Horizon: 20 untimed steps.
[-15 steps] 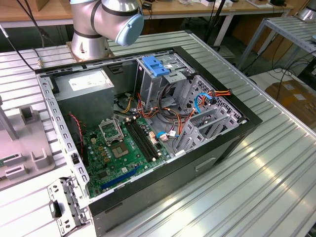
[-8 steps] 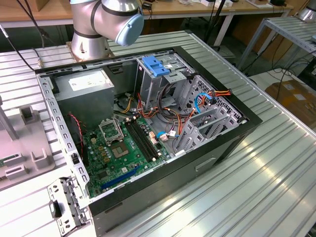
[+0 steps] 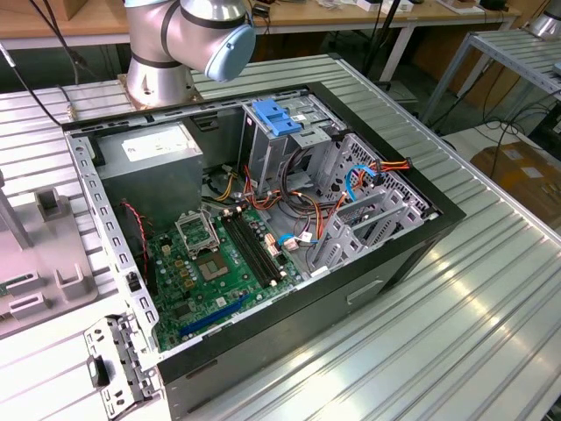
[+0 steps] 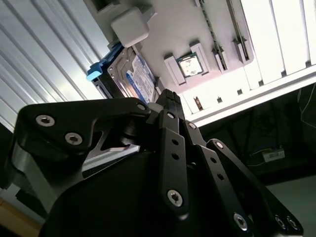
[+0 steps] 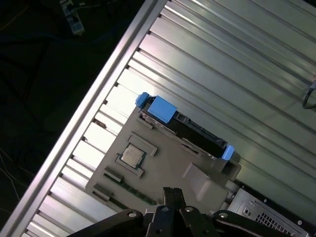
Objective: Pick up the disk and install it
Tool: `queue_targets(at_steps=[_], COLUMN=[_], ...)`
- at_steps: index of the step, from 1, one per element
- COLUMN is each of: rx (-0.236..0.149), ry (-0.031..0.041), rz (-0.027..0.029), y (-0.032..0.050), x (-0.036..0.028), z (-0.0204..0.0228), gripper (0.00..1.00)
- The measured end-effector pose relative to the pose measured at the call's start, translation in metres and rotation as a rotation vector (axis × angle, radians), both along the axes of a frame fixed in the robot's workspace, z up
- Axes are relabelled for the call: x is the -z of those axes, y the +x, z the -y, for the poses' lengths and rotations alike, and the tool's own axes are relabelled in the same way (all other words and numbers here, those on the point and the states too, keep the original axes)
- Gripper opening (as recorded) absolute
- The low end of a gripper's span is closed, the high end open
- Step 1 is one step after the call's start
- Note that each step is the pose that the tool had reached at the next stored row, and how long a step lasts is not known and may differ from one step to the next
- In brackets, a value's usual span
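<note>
Nearest in the first wrist view, the jaws were pressed together, pinching nothing, clear of the grey holder (image 5: pixel 165 160). Beyond them we noted the disk (image 5: pixel 197 132) standing on edge in the holder's far slot. Open ribbed worktop (image 5: pixel 237 64) lay past it, and the worktop's edge ran near the holder's side.

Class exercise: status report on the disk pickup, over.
Pincer shut, empty, over grey holder. Disk on edge in holder, not gripped. Nothing between them.
</note>
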<state>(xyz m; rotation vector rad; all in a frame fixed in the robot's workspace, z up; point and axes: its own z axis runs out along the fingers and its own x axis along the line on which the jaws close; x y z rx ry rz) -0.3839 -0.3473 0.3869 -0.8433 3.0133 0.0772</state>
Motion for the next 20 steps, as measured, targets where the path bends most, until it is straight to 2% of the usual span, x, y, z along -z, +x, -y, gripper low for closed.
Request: queue_targets(at_steps=[20], rx=[-0.107], ry=[0.0000], rz=[0.0000], y=[0.0000], x=[0.0000], z=[0.0000], gripper=[0.11])
